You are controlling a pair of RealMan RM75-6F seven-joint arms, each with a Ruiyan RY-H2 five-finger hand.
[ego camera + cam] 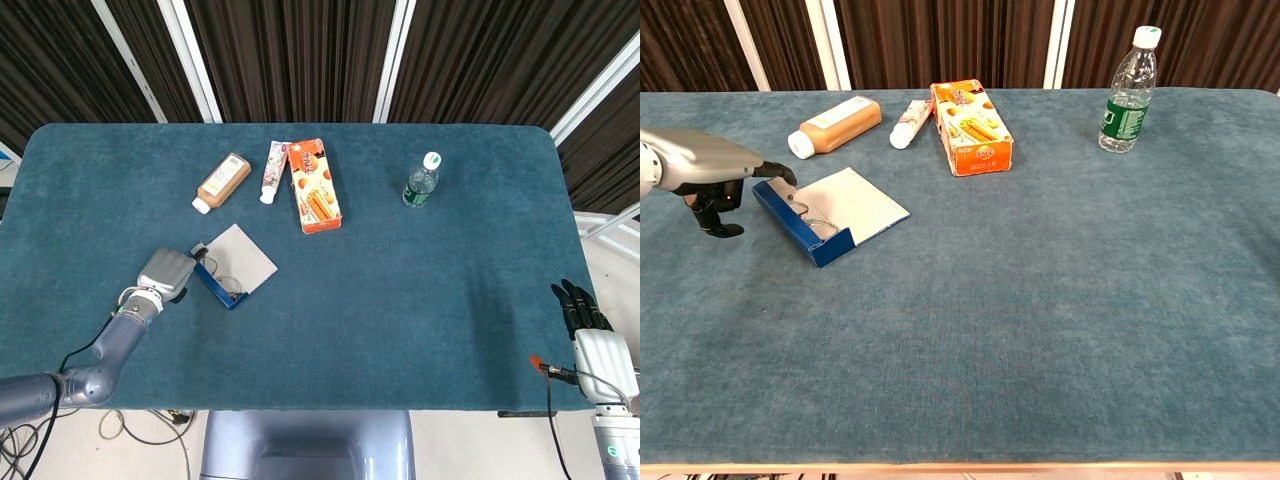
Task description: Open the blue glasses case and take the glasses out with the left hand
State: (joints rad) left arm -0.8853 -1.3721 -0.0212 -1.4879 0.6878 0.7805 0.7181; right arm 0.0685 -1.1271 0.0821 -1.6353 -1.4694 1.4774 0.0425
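Blue case (228,270) lies open at left-centre of the head view, on the teal table (420,300); grey lid flap laid flat to its right, blue tray on the left side. Glasses (812,218) sit inside the tray, thin wire frame only partly visible in the chest view.

Left hand (166,272) at left of frame, just beside the case's left end. Chest view: hand (708,170) low over the table, fingertips (783,174) reaching the far left corner of the tray; contact w/ rim looks likely but cannot be confirmed. Thumb points down toward the cloth. Nothing seen held in it; whether fingers are spread or curled: cannot tell.

Right hand (596,340) at lower right of the head view, off the table edge, well apart from all items, fingers straight and apart, grasping nothing.

Other items, upper part of frame: brown bottle (222,182) lying on its side, tube (274,170) beside it, orange box (314,185) next to the tube, water bottle (422,180) upright, well right of the rest.
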